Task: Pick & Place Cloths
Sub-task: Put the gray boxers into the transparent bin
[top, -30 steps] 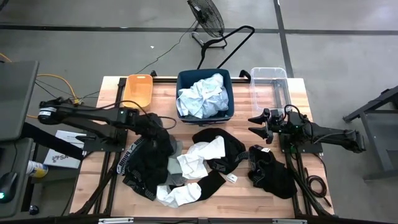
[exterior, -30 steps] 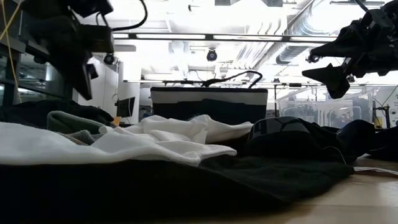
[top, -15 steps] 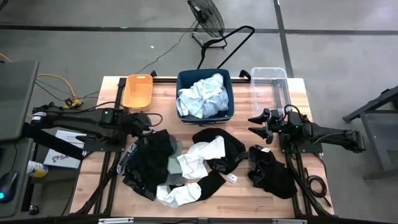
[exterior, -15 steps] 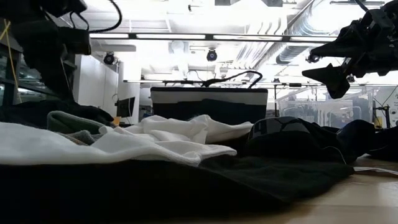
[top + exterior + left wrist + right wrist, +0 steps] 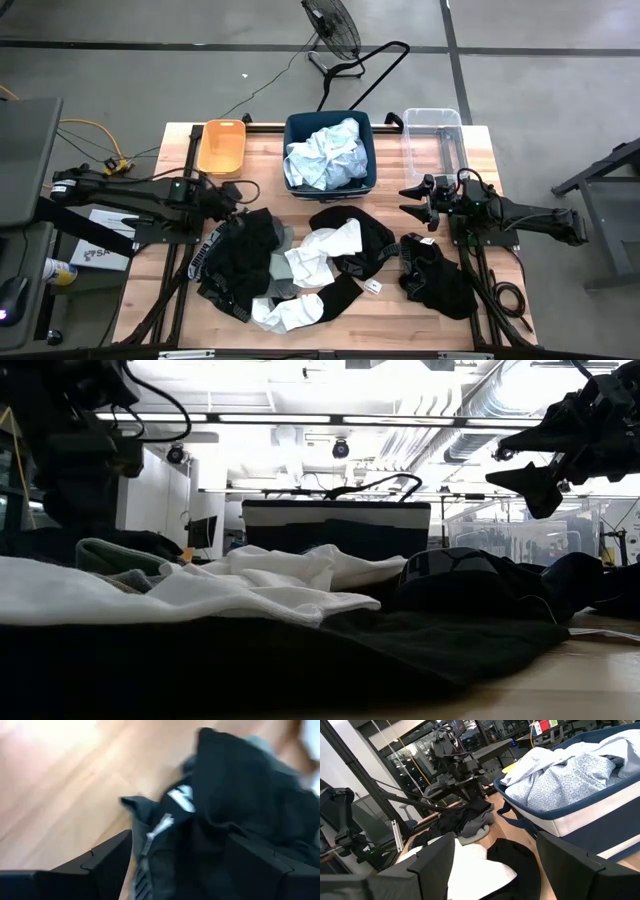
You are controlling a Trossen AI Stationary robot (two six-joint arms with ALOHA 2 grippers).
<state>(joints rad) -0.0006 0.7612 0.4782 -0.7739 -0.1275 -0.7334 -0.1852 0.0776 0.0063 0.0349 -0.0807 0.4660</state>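
Note:
The cloths lie heaped on the wooden table: a black heap (image 5: 240,262) at the left, a white one (image 5: 322,248), a grey-green one (image 5: 281,264), black ones in the middle (image 5: 352,232) and at the right (image 5: 437,278). Pale blue and white cloths (image 5: 328,155) fill the navy bin (image 5: 368,150). My left gripper (image 5: 232,202) stands open, slanting down over the black heap's far left edge (image 5: 200,820). My right gripper (image 5: 410,198) hangs open and level over the table's right part, pointing left, nothing between its fingers (image 5: 435,865).
An orange bin (image 5: 222,146) stands at the far left and a clear bin (image 5: 433,133) at the far right, either side of the navy bin. Bare wood shows along the near edge (image 5: 400,320) and in front of the orange bin. A fan stands on the floor behind.
My left gripper has drawn back from above the black heap toward the table's left edge and sunk a little, its wrist rolling as it went. The black heap lies where it was.

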